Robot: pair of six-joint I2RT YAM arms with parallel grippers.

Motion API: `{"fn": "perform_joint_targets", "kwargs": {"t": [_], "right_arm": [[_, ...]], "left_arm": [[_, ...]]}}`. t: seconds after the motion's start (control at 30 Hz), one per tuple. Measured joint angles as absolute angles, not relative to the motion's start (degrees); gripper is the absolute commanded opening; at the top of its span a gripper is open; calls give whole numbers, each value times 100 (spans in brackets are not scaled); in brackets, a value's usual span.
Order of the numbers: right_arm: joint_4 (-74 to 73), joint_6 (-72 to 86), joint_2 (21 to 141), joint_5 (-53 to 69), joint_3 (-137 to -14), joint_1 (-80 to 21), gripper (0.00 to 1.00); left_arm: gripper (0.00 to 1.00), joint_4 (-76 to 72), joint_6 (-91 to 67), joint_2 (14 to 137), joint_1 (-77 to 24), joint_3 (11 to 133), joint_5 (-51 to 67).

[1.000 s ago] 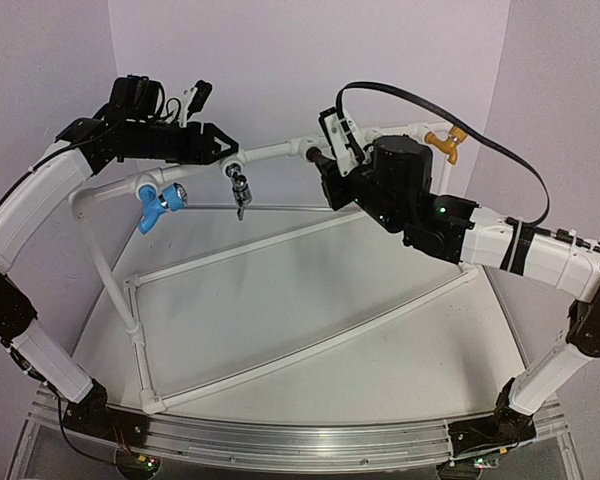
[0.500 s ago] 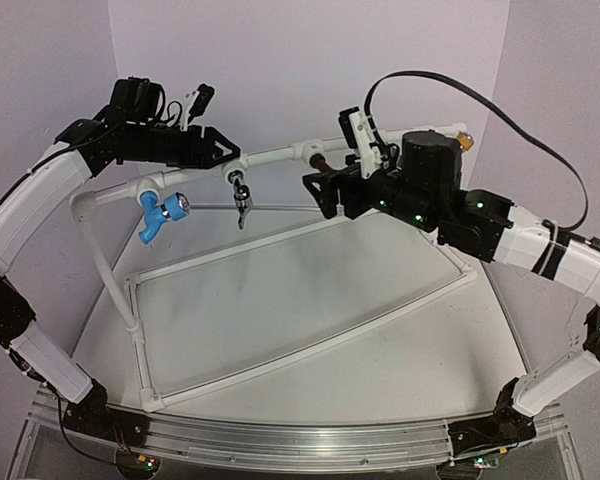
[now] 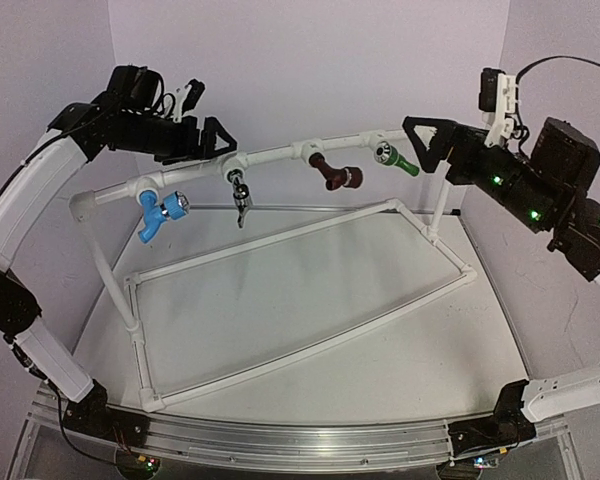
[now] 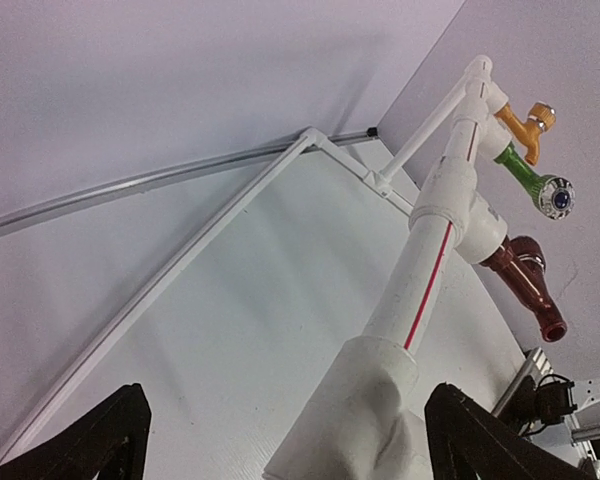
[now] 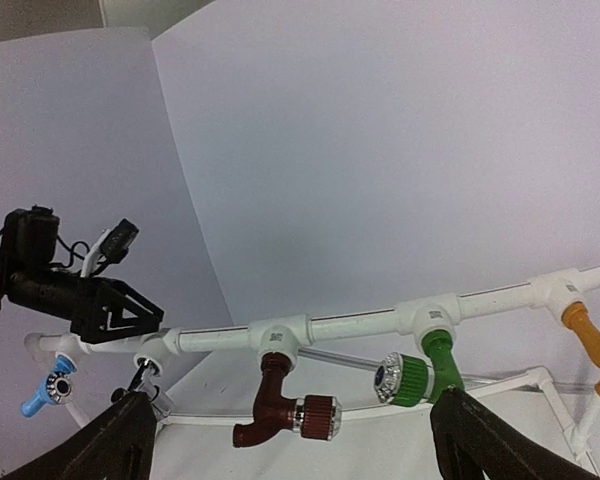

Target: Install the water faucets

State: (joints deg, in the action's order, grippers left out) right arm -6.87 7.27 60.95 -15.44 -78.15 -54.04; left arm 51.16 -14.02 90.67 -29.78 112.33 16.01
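near the bases the pipe frame (image 4: pixel 425 290) is resting on the table (image 3: pixel 310 300); farther back its top rail is carrying the blue faucet (image 3: pixel 158 212), chrome faucet (image 3: pixel 240 192), dark brown faucet (image 3: pixel 332 174), green faucet (image 3: pixel 397 158) and orange faucet (image 4: pixel 525 122). the left gripper (image 4: pixel 285 440) is gaping around that rail, clamping nothing; the right gripper (image 5: pixel 292 430) is hanging wide open, empty. installing is looking done; the next move is calling for backing off without knocking anything.

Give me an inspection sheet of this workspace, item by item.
Surface: white tabletop bearing the white pipe frame.
Job's things: blue faucet, chrome faucet, brown faucet, green faucet, orange faucet, all mounted on the frame.
Clutter: nothing seen.
Grippers: left claw open, frame's pipe between its fingers; right claw open, clear of the frame.
Cables: black cable loops above the right wrist.
Surroundings: plain pale walls; metal rail at near edge.
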Motion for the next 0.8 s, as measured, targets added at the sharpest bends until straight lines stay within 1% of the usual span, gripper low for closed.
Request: {"fn": "perform_joint_targets", "kwargs": {"t": [0.13,0.37,0.5,0.6,0.8], "right_arm": [[-1074,1041,5921,-2041,-7816,-5404,98],[-1641,1147,5901,-2751,-7848,-5404,98],[-1754,1114,5856,-3072,-7854,-5404,98],[-1789,1076,5843,-3267,-7918,-5404,98],[-1768,1011,5840,-3435,-8094,-5404,98]], "left_arm": [[100,4737,-1394,8537,-2985,10985,1084],[100,3207,-1339,6159,-2986,9592,223],[100,2363,-1265,5085,-2986,9006,-168],[100,2035,-1185,4785,-2985,8868,-363],[100,1947,-1060,4841,-2987,8825,-593]]}}
